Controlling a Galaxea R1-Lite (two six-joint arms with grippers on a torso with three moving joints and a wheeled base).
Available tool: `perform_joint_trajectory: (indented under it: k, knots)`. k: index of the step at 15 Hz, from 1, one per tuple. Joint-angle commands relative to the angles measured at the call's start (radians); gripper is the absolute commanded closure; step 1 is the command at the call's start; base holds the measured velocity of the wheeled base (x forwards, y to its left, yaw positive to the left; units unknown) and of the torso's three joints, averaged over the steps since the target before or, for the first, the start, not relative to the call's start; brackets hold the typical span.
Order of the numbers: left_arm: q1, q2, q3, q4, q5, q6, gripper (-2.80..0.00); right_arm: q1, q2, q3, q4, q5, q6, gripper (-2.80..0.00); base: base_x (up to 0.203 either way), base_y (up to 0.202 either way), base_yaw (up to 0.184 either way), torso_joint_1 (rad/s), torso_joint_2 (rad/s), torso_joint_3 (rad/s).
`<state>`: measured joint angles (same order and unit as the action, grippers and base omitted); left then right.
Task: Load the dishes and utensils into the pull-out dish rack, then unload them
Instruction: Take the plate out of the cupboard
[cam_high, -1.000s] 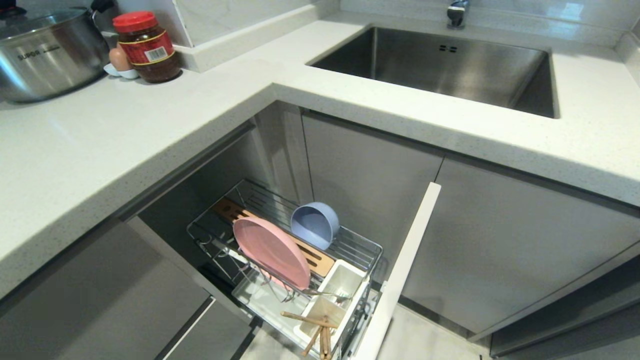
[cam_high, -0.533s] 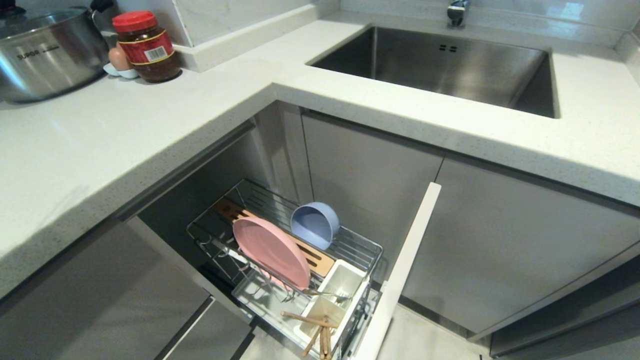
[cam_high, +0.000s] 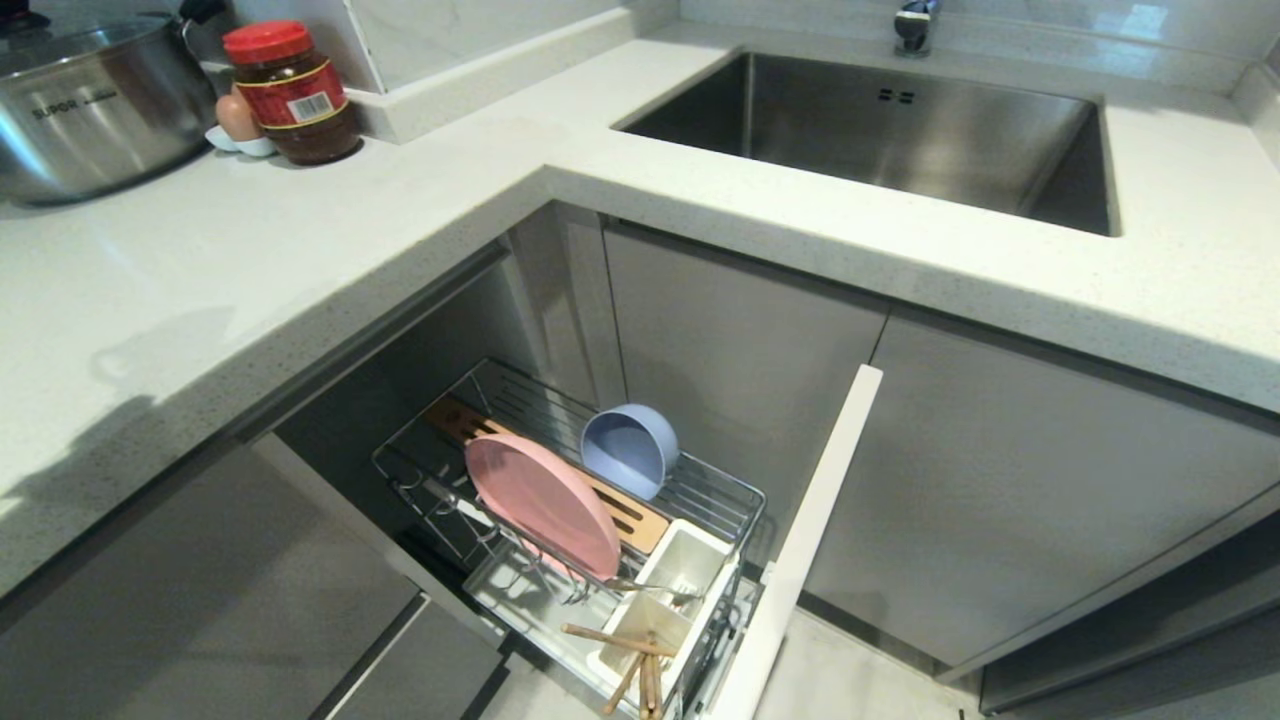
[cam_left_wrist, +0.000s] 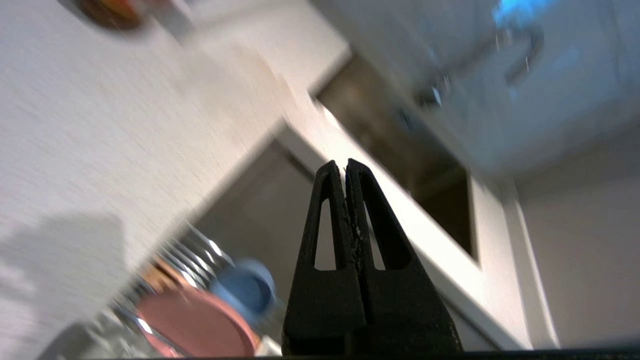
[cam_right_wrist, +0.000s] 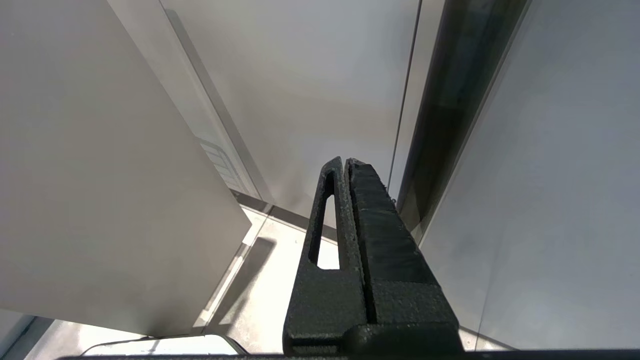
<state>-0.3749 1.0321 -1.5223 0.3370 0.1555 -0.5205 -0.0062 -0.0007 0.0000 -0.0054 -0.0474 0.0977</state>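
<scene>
The pull-out dish rack (cam_high: 712, 492) stands drawn out under the counter, its white front panel (cam_high: 800, 545) to the right. In it a pink plate (cam_high: 540, 505) stands on edge and a pale-blue bowl (cam_high: 630, 450) lies on its side behind it. Wooden chopsticks (cam_high: 630, 665) sit in a white cup (cam_high: 690, 565), with a slim silver utensil (cam_high: 650, 588) lying across the cups. My left gripper (cam_left_wrist: 345, 165) is shut and empty, high over the counter, with the plate (cam_left_wrist: 195, 322) and bowl (cam_left_wrist: 245, 289) below it. My right gripper (cam_right_wrist: 345, 162) is shut and empty, parked low by cabinet fronts.
A steel sink (cam_high: 880, 135) with a tap (cam_high: 915, 25) is sunk into the white counter (cam_high: 300, 230). A lidded steel pot (cam_high: 90, 100), a red-capped jar (cam_high: 295, 95) and an egg (cam_high: 238, 118) stand at the back left. Grey cabinet doors (cam_high: 1000, 480) flank the rack.
A shadow of my left arm has spread over the left of the counter. Everything in the rack has stayed put.
</scene>
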Motion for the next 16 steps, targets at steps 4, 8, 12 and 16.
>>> perform_joint_trajectory:
  k: [4, 8, 12, 16]
  knots:
    - [-0.353, 0.183, 0.074, 0.089, 0.158, -0.078, 0.00, 0.000, -0.002, 0.000, -0.001, 0.000, 0.001, 0.00, 0.000, 0.000, 0.000, 0.000, 0.00, 0.000]
    - [-0.404, 0.295, 0.103, 0.233, 0.204, -0.187, 0.00, 0.000, -0.002, 0.000, -0.001, 0.000, 0.001, 0.00, 0.000, 0.000, 0.000, 0.000, 0.00, 0.000]
    - [-0.440, 0.434, 0.114, 0.244, 0.302, -0.279, 0.00, 0.000, -0.002, 0.000, -0.001, 0.000, 0.001, 0.00, 0.000, 0.000, 0.000, 0.000, 0.00, 0.000]
    - [-0.444, 0.532, 0.118, 0.243, 0.413, -0.357, -2.80, 0.000, -0.002, 0.000, -0.001, 0.000, 0.001, 0.00, 0.000, 0.000, 0.000, 0.000, 0.00, 0.000]
